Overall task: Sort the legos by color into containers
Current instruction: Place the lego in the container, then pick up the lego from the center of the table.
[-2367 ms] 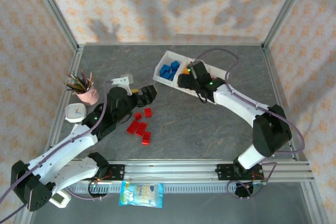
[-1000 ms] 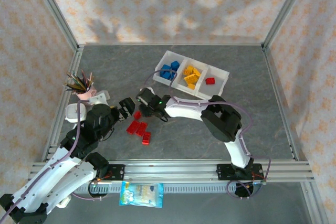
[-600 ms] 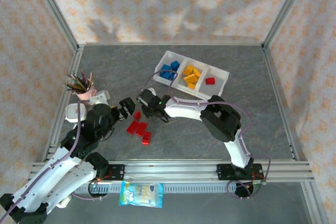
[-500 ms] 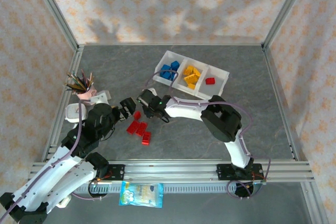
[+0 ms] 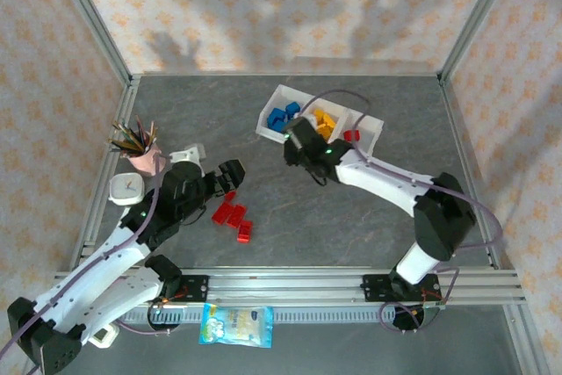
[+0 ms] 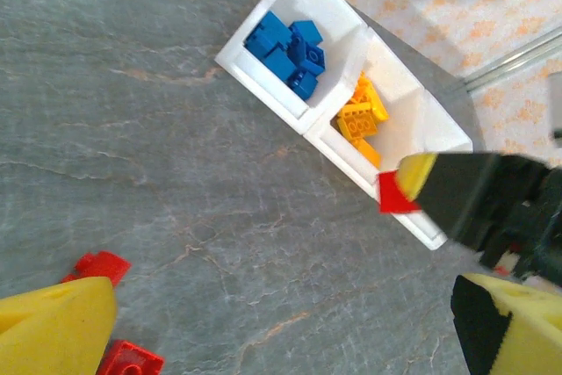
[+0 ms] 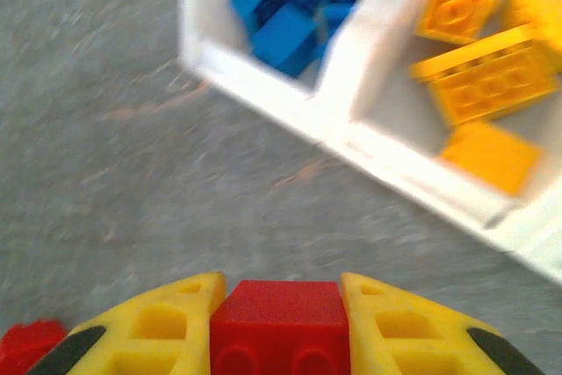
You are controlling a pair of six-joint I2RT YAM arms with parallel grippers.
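— Where is the right hand [image 5: 297, 140]?
— Just beside the white tray [image 5: 270, 104], near its blue and yellow compartments, clamped on one red lego [image 7: 279, 318].
— And the left hand [image 5: 230, 173]?
— Fingers apart, gripping nothing, low over the desk [image 5: 351, 217] by the loose red legos [image 5: 233, 214].
— The tray?
— Blue legos [image 5: 283, 117] in the end compartment, yellow legos [image 5: 323, 123] in the middle.

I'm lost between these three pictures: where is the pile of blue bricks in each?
Top external: blue bricks upper middle, in the white tray's left end.
Left wrist: top centre.
Right wrist: top edge, blurred.
Shared landmark: the yellow bricks in the next compartment.
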